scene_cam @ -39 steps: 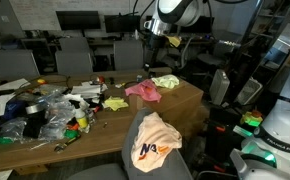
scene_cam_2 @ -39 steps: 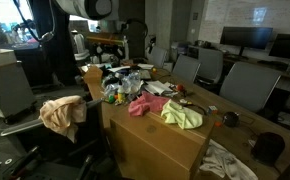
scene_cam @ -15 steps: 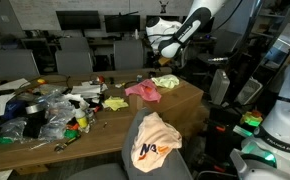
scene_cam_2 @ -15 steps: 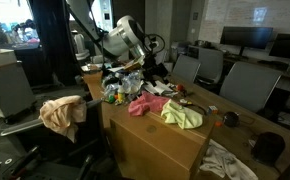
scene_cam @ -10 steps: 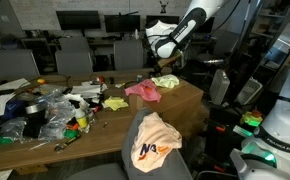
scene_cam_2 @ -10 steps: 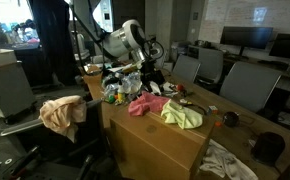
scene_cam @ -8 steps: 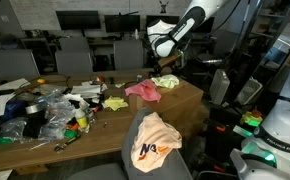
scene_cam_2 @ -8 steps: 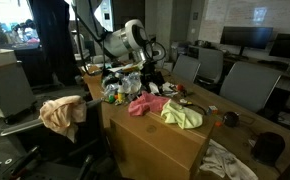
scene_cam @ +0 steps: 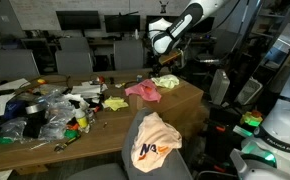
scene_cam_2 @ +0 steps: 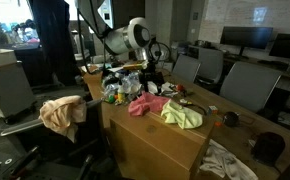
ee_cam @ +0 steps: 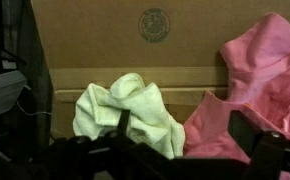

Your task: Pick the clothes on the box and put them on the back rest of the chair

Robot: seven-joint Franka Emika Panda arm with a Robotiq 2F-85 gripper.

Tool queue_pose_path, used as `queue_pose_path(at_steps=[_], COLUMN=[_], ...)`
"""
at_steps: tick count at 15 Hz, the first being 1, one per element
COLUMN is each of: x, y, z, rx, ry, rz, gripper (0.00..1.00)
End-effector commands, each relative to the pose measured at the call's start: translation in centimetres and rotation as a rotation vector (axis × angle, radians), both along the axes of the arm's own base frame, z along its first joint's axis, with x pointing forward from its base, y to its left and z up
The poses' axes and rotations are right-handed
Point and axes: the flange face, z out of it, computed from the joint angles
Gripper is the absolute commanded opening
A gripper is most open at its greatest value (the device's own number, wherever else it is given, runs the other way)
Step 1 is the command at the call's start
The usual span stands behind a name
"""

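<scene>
A pink cloth [scene_cam: 142, 91] and a pale yellow-green cloth [scene_cam: 165, 81] lie on top of a brown cardboard box [scene_cam: 190, 103]. Both show in the other exterior view, pink [scene_cam_2: 145, 105] and yellow-green [scene_cam_2: 182, 115], and in the wrist view, pink [ee_cam: 250, 95] and yellow-green [ee_cam: 125, 115]. My gripper [scene_cam: 171, 62] hangs above the two cloths, open and empty; in the wrist view its dark fingers [ee_cam: 180, 135] frame the gap between them. An orange-and-cream garment [scene_cam: 155, 140] is draped over the backrest of a grey chair [scene_cam: 135, 165].
A long table [scene_cam: 25, 140] beside the box is crowded with bags, bottles and clutter [scene_cam: 55, 105]. Office chairs [scene_cam: 75, 58] stand behind it. A white robot base [scene_cam: 280, 125] stands at the side. A cloth lies on the end of the table.
The arm has swung down and over the box; the gripper now hangs closer above the two cloths. The cloths have not moved.
</scene>
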Motion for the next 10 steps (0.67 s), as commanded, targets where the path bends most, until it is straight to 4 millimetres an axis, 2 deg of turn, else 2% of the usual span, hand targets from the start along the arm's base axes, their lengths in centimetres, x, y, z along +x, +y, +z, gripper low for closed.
queue_pose_path(at_steps=[1,10], x=[0.8,0.2], y=[-1.5,-6.4], z=[-0.8,-7.0], rx=[0.016,0.102], ry=[0.01,0.073], rz=[0.004,-0.073], gripper=[1.0,1.0])
